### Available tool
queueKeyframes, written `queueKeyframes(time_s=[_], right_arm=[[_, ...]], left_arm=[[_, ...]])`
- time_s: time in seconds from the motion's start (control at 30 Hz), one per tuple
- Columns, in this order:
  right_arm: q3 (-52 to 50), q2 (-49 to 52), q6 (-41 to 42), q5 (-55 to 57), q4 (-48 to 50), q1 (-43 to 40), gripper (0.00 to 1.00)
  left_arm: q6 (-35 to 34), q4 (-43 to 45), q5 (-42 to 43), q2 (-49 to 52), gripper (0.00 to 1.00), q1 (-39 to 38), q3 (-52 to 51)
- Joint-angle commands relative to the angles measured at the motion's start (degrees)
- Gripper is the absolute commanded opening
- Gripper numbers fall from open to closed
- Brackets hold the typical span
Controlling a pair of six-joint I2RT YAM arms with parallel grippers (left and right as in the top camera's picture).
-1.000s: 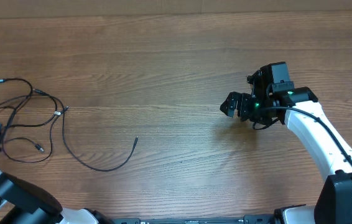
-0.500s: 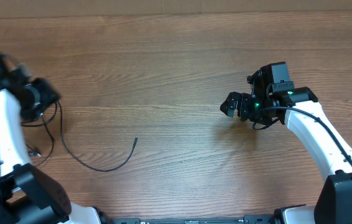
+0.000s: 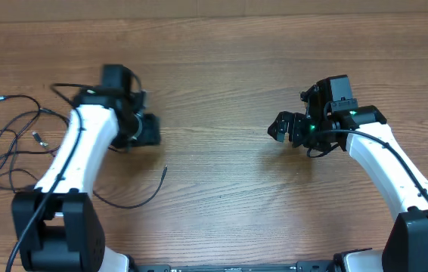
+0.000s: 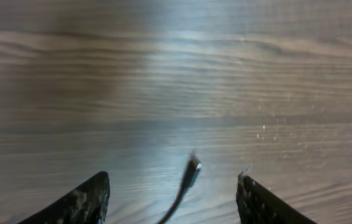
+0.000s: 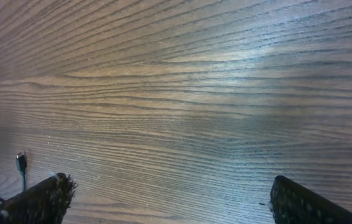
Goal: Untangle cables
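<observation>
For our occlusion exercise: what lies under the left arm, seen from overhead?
A cable strand runs beneath the left arm; whether it joins the other cables beyond is covered.

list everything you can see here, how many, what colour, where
cables: several, exact count unclear; thin black with small silvery plug ends; loosely tangled at the table's left edge
loose strand: one; black; curves out from under the left arm toward the near middle, and its tip lies on the wood ahead of the left gripper's fingers
table: one; brown wood grain; fills every view
arms: two; white with black joints; one rising from each near corner
left gripper: one; black; left of centre, to the right of the tangle; open, nothing held
right gripper: one; black; right of centre over bare wood; wide open, nothing held
</observation>
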Motion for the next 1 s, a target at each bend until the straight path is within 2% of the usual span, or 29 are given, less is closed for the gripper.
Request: queueKeyframes(time_s=[0.0,0.27,0.4,0.73,0.97], right_arm=[[1.1,-0.3,0.0,0.5,0.3,0.0,1.0],[1.1,-0.3,0.0,0.5,0.3,0.0,1.0],[1.1,-0.3,0.0,0.5,0.3,0.0,1.0],[1.1,-0.3,0.0,0.5,0.3,0.0,1.0],[1.1,-0.3,0.0,0.5,0.3,0.0,1.0]], left_arm=[[-1.4,3.6,-2.4,0.5,0.64,-4.5,-4.4],[-3.0,12.8,-11.5,0.5,0.65,-12.6,-11.3],[-4.3,15.6,-11.3,0.5,0.65,-14.3,-13.6],[-7.3,16.3,-11.3,0.5,0.6,-14.6,-17.7],[-9.0,18.6,-11.3,0.5,0.52,-14.6,-21.2]])
